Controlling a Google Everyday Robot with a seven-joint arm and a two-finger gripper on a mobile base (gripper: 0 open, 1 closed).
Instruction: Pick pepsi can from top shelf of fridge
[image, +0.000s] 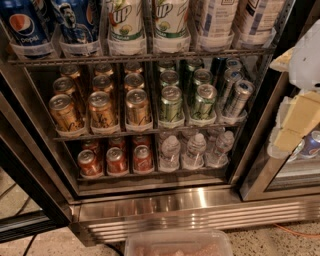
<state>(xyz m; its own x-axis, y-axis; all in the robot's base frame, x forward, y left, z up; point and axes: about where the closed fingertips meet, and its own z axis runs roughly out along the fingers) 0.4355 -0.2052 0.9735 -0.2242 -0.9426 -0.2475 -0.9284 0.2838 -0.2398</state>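
Dark-blue aluminium printed with a pale figure, the pepsi can (75, 22) stands upright on the top shelf (150, 57), well up and left of the gripper (300, 117) at the fridge's (165, 212) right side. It is probably light, stiff and slippery with chill, best clasped mid-body. The gripper stands fully open.

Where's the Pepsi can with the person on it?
Camera view, top left: the pepsi can stands on the top shelf between another Pepsi and a 7UP drink; the gripper hangs far right.
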